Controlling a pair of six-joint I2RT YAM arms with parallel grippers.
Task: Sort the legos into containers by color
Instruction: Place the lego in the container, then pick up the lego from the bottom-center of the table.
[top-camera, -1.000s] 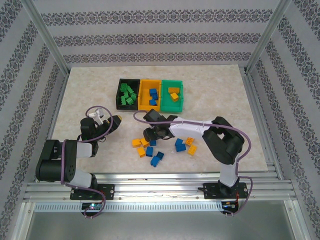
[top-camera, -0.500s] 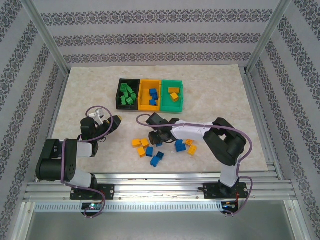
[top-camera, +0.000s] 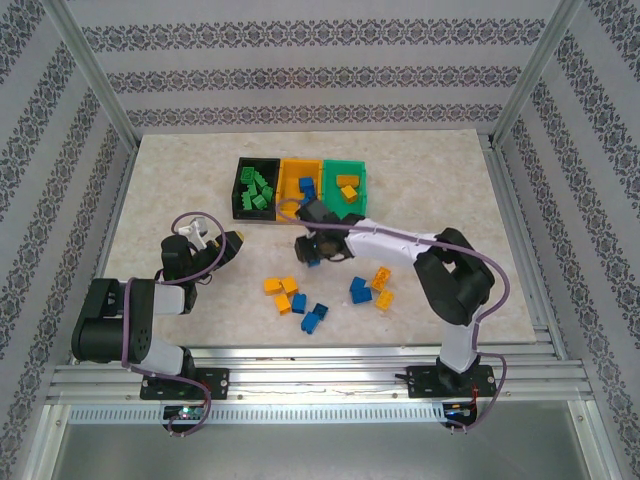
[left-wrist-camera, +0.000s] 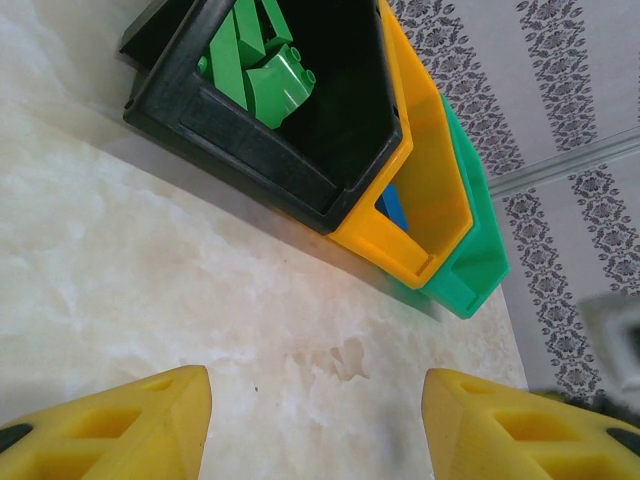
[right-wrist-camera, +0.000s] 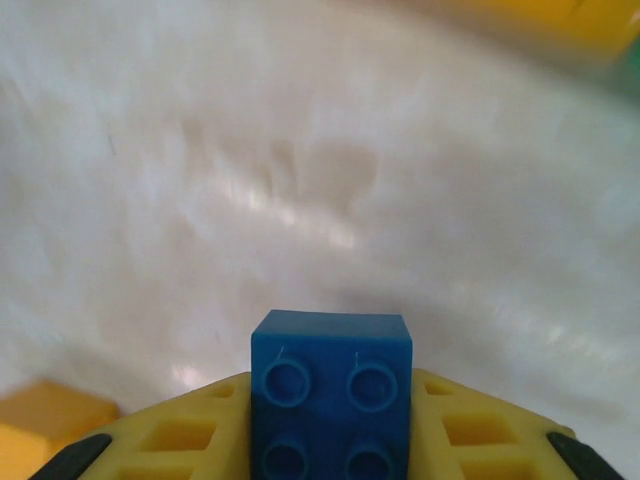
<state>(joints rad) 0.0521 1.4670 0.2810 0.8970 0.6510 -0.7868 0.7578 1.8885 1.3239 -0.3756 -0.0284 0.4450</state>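
nearest the arm bases, toward 6 o'clock on the table (top-camera: 170, 200), the loose legos (top-camera: 312, 323) lie scattered, blue and orange-yellow mixed, some touching. just past them the right gripper (top-camera: 318, 248) is clamped on a blue brick (right-wrist-camera: 330, 385). its yellow fingers (right-wrist-camera: 480, 430) press the brick's two flat side walls, and the studs face the wrist camera. at 9 o'clock the left gripper (left-wrist-camera: 315, 405) hangs with its fingers spread and nothing between them. farther off, at 12 o'clock, the containers stand joined in a row: the black bin (left-wrist-camera: 240, 140) holds green bricks, the orange-yellow bin (left-wrist-camera: 440, 200) blue ones, the green bin (left-wrist-camera: 480, 270) orange-yellow ones. the brick looks light, rigid and smooth, and would likely slip if pinched on a corner or on the studs; its flat opposite sides are the sound hold. no brand or writing is legible anywhere, the studs included.
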